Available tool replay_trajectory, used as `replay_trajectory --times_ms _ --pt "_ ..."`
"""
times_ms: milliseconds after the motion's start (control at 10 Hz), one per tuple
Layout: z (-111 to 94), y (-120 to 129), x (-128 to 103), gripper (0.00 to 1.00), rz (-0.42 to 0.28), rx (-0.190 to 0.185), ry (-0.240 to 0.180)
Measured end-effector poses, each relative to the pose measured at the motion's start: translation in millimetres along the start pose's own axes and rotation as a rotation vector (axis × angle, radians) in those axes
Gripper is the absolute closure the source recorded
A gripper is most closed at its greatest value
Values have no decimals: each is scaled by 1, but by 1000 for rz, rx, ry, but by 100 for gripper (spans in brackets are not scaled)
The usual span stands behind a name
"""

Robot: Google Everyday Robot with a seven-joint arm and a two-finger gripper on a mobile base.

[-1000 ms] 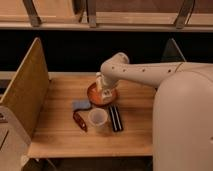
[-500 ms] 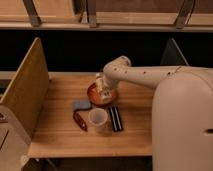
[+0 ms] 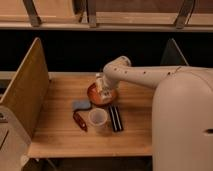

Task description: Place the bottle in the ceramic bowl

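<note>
The ceramic bowl (image 3: 100,94) is sitting mid-surface, with the gripper's pale finger over its far side. The tool (image 3: 104,89) is hanging over the bowl; its grip cannot be told. The arm is reaching in from the right across the wooden surface (image 3: 60,135), where a translucent cup (image 3: 97,119) is resting nearer.

Smooth white rounded arm (image 3: 145,75); pale tool (image 3: 104,88) over bowl.

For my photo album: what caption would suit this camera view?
Robot's end effector hovers over the orange bowl on a wooden table.
</note>
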Motion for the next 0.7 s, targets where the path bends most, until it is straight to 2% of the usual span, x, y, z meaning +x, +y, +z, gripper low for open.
replay_trajectory --times_ms 300,400,700 --pt "0 -1 0 27 1 0 0" --pt "0 -1 0 21 1 1 0" --pt "0 -1 0 20 1 1 0"
